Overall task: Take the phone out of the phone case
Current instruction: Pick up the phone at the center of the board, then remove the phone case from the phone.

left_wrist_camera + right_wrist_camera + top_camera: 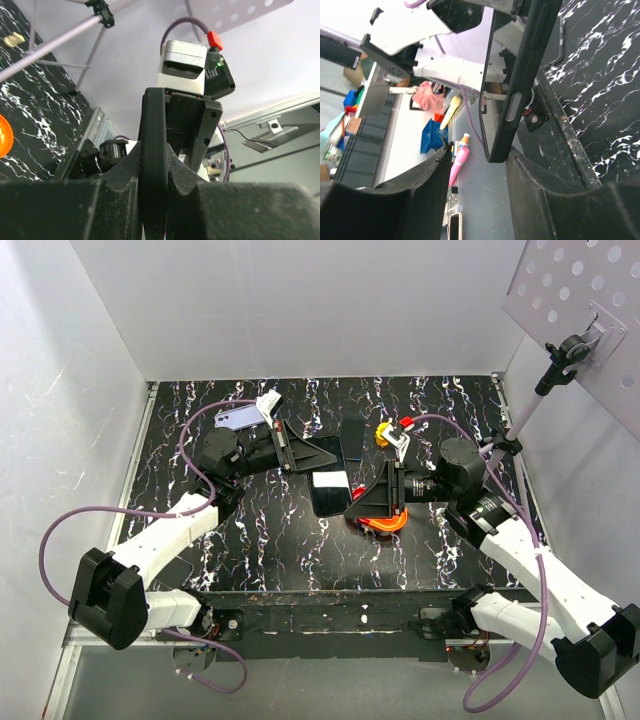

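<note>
- Left pincer (152, 170): closed tight on the phone case (522, 65). One finger presses each broad face, and the case shows edge-on between them in the left wrist view.
- Right pincer (480, 155): jaws apart and gripping nothing. The lower end of the case hangs in the gap between them, with daylight on one side only.
- Phone (489, 100): seated in the case, its glass face turned toward the left of the right wrist view. The case's side button covers run along the opposite edge.
- Position of cased phone: raised off the surface (250, 530) near its middle, between the two pincers. The left arm reaches in from the left and the right arm from the right.
- Surface: black with white marbling, enclosed by pale walls on three sides.
- Dark flat slab (352, 430): lies on the surface behind the held phone, apart from both pincers. Whether it is a phone or a case cannot be told.
- Lavender phone (240, 418): lies at the rear left, just beside the left arm's wrist.
- Orange item (385, 523): sits on the surface beneath the right arm's wrist, partly hidden.
- Yellow object (381, 433): small, at the rear centre of the surface.
- Perforated panel (570, 290): stands on a stand at the upper right.
</note>
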Controlling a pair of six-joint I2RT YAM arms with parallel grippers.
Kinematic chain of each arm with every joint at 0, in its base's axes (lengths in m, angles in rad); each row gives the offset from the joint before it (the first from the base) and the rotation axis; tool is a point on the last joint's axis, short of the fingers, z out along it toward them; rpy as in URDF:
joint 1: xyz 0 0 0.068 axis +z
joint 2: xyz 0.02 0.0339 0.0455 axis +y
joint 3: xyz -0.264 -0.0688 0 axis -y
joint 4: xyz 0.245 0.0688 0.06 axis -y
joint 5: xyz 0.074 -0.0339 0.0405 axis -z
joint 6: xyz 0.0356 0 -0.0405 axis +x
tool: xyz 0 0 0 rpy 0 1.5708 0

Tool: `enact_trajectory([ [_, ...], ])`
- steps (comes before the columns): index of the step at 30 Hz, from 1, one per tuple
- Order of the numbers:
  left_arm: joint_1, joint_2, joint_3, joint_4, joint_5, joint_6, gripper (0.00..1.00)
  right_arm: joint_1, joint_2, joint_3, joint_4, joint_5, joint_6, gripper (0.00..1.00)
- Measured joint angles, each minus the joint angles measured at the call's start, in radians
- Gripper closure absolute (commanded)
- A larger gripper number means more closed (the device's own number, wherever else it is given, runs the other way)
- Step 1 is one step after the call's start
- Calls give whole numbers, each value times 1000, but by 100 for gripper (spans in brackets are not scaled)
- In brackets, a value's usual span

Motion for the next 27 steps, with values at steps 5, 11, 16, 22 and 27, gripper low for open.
enact_trajectory([
  [5, 4, 19, 9, 40, 58, -34, 100, 0, 14, -17, 61, -77, 24, 60],
  [11, 4, 66, 26, 117, 115, -109, 100, 0, 36, -22, 105, -122, 28, 72],
  [16, 6, 100, 26, 167, 145, -163, 100, 21, 68, -21, 125, -135, 27, 80],
  [22, 9, 101, 31, 186, 202, -183, 100, 85, 95, 25, 32, -106, -55, 99],
  [27, 11, 118, 32, 315, 252, -288, 100, 157, 87, 119, -141, -2, -212, 99],
])
